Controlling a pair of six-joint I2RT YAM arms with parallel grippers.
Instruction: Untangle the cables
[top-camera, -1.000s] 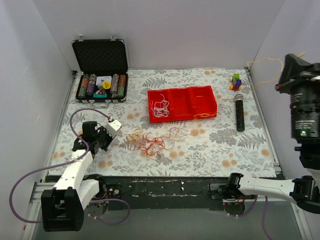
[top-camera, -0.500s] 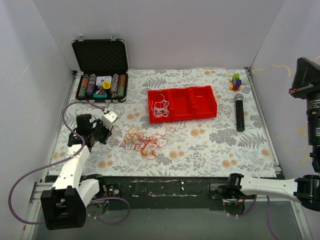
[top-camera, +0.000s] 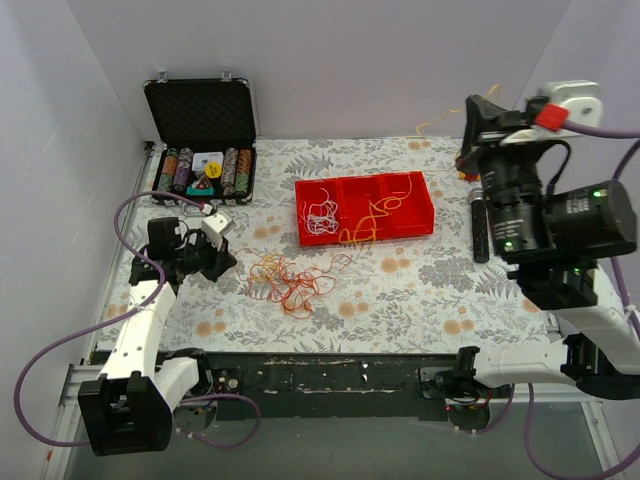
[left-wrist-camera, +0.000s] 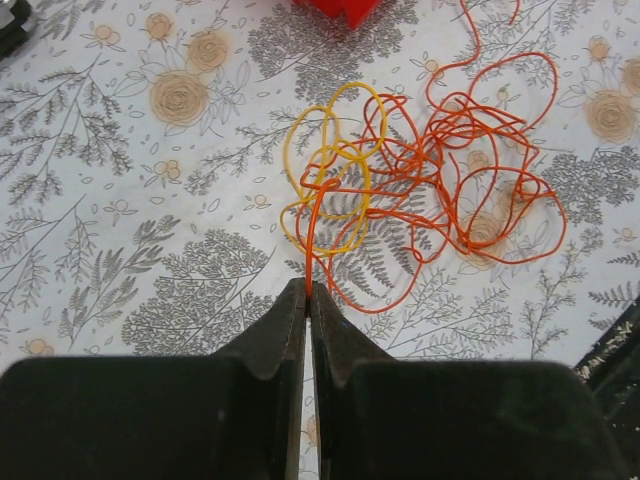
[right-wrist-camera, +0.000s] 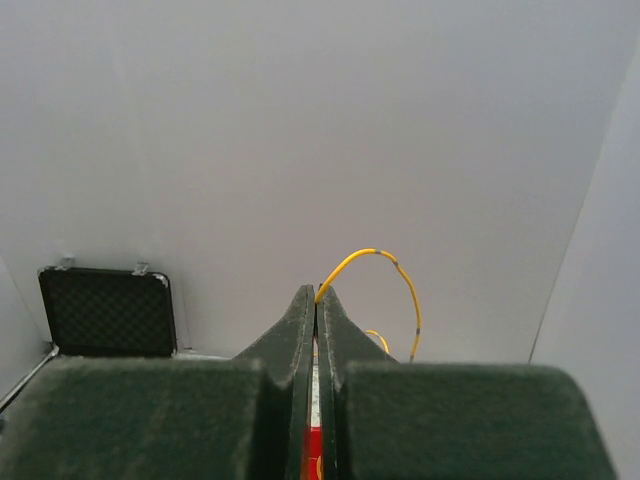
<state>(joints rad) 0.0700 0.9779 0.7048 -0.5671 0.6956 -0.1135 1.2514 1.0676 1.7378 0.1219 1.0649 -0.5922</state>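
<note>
Floral table w/ red tray, chip case, mic, cable tangle

Cables: thin, smooth, slightly glossy plastic sheath. Tray, frame centre: glossy red plastic. Tablecloth: matt printed sheet. Case, upper left: black dimpled foam lining, metal edging. Microphone: matt black.

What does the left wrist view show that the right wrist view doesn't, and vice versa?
Left wrist only: the left gripper shut on a red cable leading into the tangle of red cables and yellow loops on the floral cloth, with a corner of the red tray at the top.
Right wrist only: the right gripper shut on a yellow cable arcing against the white wall, the open black case low at the left.
Shared: each shows its own gripper pinching one thin cable.
</note>
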